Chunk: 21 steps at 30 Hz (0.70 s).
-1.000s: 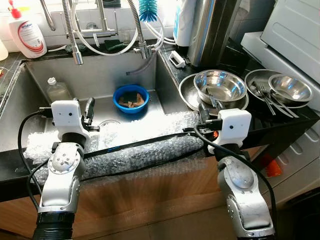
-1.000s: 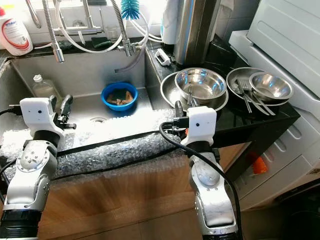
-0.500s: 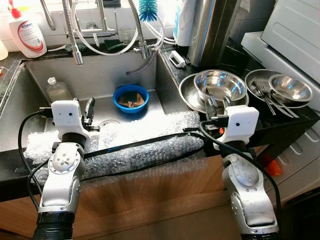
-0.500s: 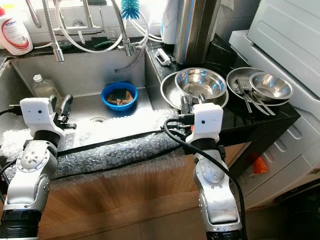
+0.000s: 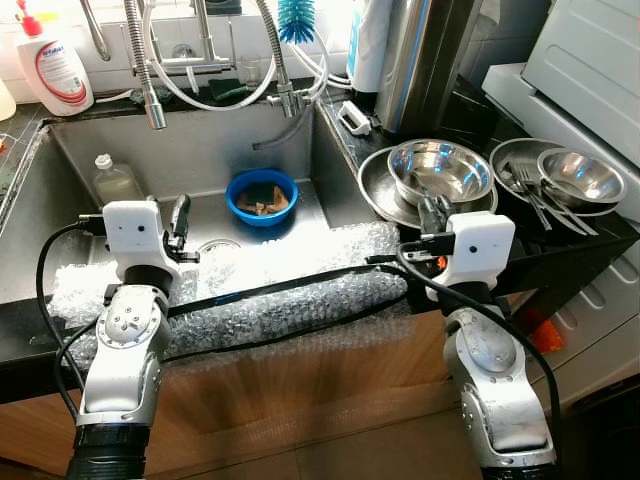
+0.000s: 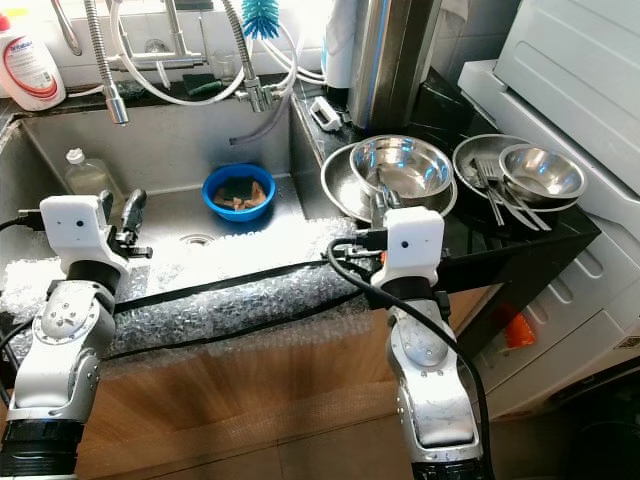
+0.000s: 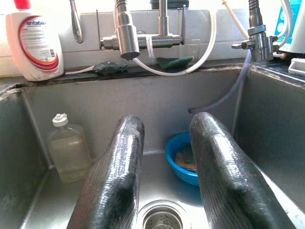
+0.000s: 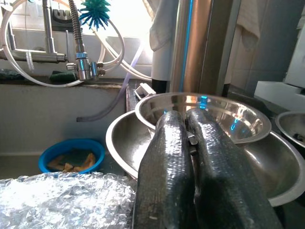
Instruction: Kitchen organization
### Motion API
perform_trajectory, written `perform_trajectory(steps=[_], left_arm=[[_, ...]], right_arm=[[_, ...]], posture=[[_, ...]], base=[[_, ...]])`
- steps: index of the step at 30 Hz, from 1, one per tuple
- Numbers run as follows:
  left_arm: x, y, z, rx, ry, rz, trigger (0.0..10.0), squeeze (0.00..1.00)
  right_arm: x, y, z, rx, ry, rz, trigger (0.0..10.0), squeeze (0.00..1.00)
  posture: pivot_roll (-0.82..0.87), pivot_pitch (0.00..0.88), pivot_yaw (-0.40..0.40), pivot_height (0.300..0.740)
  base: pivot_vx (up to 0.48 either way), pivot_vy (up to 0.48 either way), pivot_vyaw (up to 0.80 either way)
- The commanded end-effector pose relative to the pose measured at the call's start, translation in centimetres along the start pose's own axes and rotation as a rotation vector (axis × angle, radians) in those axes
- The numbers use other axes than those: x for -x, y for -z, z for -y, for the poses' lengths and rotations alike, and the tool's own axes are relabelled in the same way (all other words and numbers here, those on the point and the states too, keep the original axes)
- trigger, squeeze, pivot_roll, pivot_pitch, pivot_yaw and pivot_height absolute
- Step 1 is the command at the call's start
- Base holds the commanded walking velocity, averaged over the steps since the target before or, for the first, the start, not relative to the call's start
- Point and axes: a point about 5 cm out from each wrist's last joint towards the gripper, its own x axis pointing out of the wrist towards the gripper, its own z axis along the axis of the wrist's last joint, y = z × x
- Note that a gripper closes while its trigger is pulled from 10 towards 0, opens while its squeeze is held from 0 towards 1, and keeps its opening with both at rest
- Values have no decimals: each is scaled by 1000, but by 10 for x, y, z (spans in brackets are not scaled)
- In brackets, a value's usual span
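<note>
Right gripper (image 8: 190, 157): jaws pressed together, a thin metal utensil between them, tips at the near rim of the stacked steel bowls (image 5: 440, 172) on the dark worktop (image 5: 560, 245) right of the sink. I read this as a grasp, not an approach.

Left gripper (image 7: 164, 171): jaws narrowly parted, empty, held over the sink basin (image 5: 120, 150) and pointing toward the drain and the blue bowl (image 5: 262, 196).

Outward: the blue bowl sits on the sink floor with scraps or a sponge in it. A clear bottle (image 5: 113, 180) stands in the sink's left corner. A second steel bowl with cutlery (image 5: 575, 178) rests further right on the worktop. Bubble wrap (image 5: 240, 290) covers the sink's front edge.

Progress, my judgement: early. Only one utensil is in hand; bowls, cutlery and sink items all remain to be sorted.
</note>
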Motion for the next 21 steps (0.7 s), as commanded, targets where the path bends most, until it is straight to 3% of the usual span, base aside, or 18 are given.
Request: perform_trajectory(steps=[1,2,4,5,6,21], left_arm=[[1,0,3,-1,11,0,10000,0],[1,-1,3,-1,10,2,10000,0],[1,-1,3,-1,9,5,10000,0],[1,-1,3,-1,9,6,10000,0],[1,-2,3,-1,8,8,10000,0],[-1,-8,1,19,-10,45,10000,0]], right_arm=[[-2,-1,0,-3,0,6,1765,0],[-3,-1,1,-3,2,9,2235,0],[-3,-3,1,0,2,16,5647,0],[-3,-3,1,2,2,18,5647,0],[-3,-4,1,6,2,23,10000,0],[-10,-39,8,86,54,223,10000,0]], posture=[[65,110,-38,740],[64,109,-38,740],[64,108,-38,740],[64,108,-38,740],[64,109,-37,740],[62,107,-39,740]], base=[[0,0,0],[0,0,0],[0,0,0],[0,0,0],[0,0,0],[0,0,0]])
